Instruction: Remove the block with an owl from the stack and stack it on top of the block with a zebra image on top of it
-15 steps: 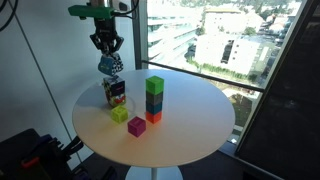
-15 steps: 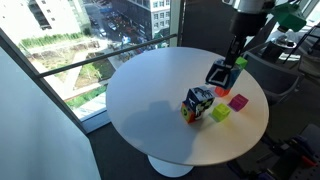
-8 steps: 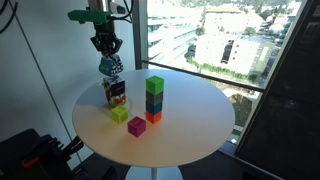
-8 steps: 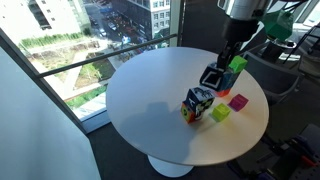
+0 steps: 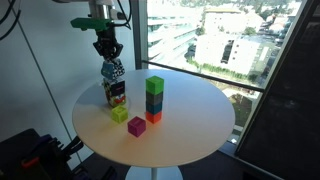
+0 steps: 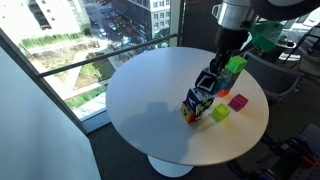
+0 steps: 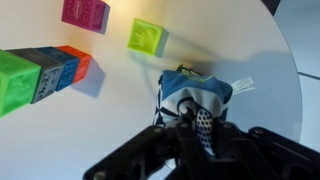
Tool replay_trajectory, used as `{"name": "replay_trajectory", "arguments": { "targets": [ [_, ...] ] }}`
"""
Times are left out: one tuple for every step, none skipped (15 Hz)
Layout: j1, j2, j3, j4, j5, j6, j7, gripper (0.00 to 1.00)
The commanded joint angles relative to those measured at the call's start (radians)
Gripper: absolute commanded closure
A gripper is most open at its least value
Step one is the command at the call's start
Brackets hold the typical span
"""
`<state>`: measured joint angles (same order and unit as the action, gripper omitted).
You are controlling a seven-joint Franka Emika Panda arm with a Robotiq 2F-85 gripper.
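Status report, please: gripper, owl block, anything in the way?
Gripper shut on owl block. Block just over zebra block, contact unclear. Stack stands aside, nothing between.

round white table (image 5: 190, 120), floor-to-ceiling windows (image 5: 215, 35); daylit city outside

Owl block (image 5: 112, 71) lower than a second ago, now right over the zebra block (image 5: 116, 95).
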<state>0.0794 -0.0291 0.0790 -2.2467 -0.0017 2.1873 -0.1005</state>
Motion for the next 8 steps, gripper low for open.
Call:
{"name": "replay_trajectory", "arguments": {
  "targets": [
    [0.007, 0.01, 0.008, 0.003, -0.023, 0.022, 0.047, 0.93],
    [0.008, 0.012, 0.01, 0.003, -0.024, 0.026, 0.052, 0.93],
    [0.01, 0.014, 0.011, 0.003, -0.025, 0.031, 0.057, 0.93],
    [0.011, 0.015, 0.013, 0.003, -0.026, 0.034, 0.061, 0.93],
    [0.012, 0.017, 0.014, 0.002, -0.027, 0.039, 0.064, 0.93],
    [0.014, 0.019, 0.015, 0.002, -0.028, 0.042, 0.067, 0.93],
    [0.015, 0.021, 0.016, 0.002, -0.031, 0.047, 0.071, 0.92],
    [0.016, 0.023, 0.016, 0.002, -0.031, 0.049, 0.073, 0.92]
  ]
}}
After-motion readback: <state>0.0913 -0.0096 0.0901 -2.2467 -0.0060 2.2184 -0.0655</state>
